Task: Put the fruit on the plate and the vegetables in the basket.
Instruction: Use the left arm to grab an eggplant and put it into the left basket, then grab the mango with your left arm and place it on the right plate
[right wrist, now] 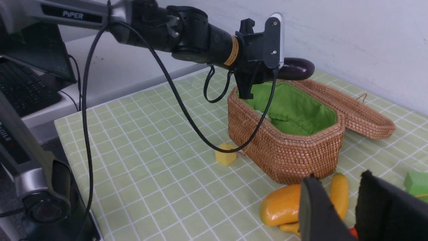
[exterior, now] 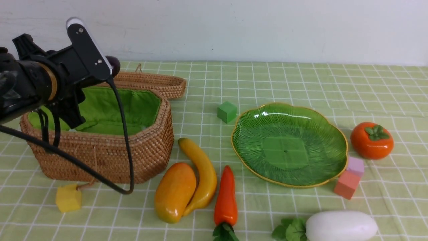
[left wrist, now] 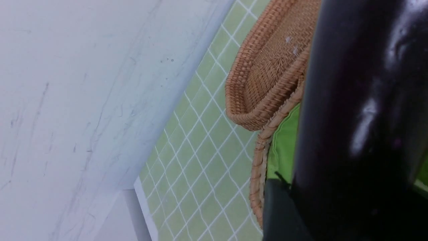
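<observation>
Eggplant (right wrist: 296,68) is up in the air, gripped by your left fingers (left wrist: 281,214). It hangs above the open basket (exterior: 110,157), over the far side, not yet inside the green lining. The woven lid (exterior: 157,83) lies behind the basket on the bench (exterior: 267,77). Your right fingers (right wrist: 317,214) stand part open and hold nothing, higher up than the mango (exterior: 175,190) and the banana (exterior: 204,174). These two touch each other in front of the basket. Just beside them lies the carrot (exterior: 226,197), and the radish (exterior: 341,226) lies at the near edge of the bench. The persimmon (exterior: 371,140) sits on the bench just right of the plate (exterior: 254,157).
</observation>
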### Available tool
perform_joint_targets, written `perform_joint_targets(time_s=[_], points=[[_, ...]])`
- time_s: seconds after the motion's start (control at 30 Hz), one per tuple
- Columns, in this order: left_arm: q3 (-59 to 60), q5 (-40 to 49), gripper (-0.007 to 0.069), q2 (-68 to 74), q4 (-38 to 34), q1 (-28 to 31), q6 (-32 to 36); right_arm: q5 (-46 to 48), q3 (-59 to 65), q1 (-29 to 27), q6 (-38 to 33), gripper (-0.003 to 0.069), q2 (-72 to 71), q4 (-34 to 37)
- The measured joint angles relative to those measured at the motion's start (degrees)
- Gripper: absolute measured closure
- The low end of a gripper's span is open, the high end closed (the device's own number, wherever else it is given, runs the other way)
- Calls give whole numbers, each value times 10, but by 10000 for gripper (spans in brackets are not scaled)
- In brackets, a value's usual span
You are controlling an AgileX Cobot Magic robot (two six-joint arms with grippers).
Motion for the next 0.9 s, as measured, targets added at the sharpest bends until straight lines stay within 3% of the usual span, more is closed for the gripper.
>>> perform_joint_targets(time_s=[0.1, 0.3, 0.5, 0.63, 0.73, 0.83, 0.9], points=[[0, -6, 240, 1, 5, 0, 0, 0, 0, 0, 0, 460, 0, 0], [0, -5, -13, 0, 7, 0, 0, 1, 0, 0, 0, 459, 0, -3], [0, 2, -25, -22, -31, 0, -17, 4, 0, 0, 0, 454, 0, -17], [0, 54, 69, -66, -146, -23, -85, 7, 0, 0, 3, 449, 0, -24], [0, 132, 280, -111, -313, -88, -159, 31, 0, 0, 31, 448, 0, -29], [-1, 205, 508, -126, -422, -160, -172, 57, 0, 0, 70, 448, 0, -43], [-2, 250, 621, -125, -467, -216, -174, 79, 0, 0, 102, 446, 0, -62]])
